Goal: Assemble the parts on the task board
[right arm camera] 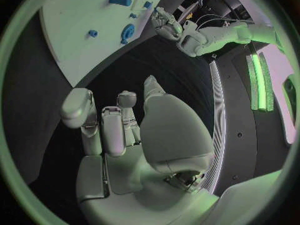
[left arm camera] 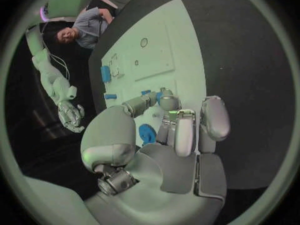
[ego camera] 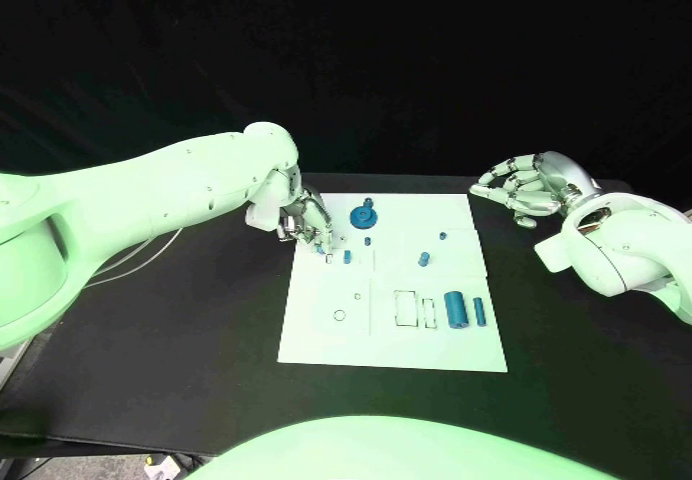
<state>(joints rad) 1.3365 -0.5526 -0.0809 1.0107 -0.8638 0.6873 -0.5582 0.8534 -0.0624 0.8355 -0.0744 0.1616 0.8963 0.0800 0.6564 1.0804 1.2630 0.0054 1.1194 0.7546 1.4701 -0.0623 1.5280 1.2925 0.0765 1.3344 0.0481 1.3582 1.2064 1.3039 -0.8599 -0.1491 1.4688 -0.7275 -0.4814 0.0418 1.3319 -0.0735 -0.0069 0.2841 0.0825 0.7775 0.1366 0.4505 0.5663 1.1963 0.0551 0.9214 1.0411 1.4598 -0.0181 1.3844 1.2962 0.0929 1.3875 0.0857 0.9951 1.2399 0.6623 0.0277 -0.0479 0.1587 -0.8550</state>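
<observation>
We can't read any text, labels, brands or nrs anywhere in these shots, tbh. The task board (ego camera: 392,345) has some thin outlines drawn on it, small rings and rectangles, but those are just shapes, no letters or digits we can make out. The blue parts (ego camera: 464,309) are plain, nothing printed on them afaict. Same story for the left hand (ego camera: 306,222) and right hand (ego camera: 528,185), no logo or marking big enough to read. Wrist views don't help either; the board looks blank apart from those outlines there too.
</observation>
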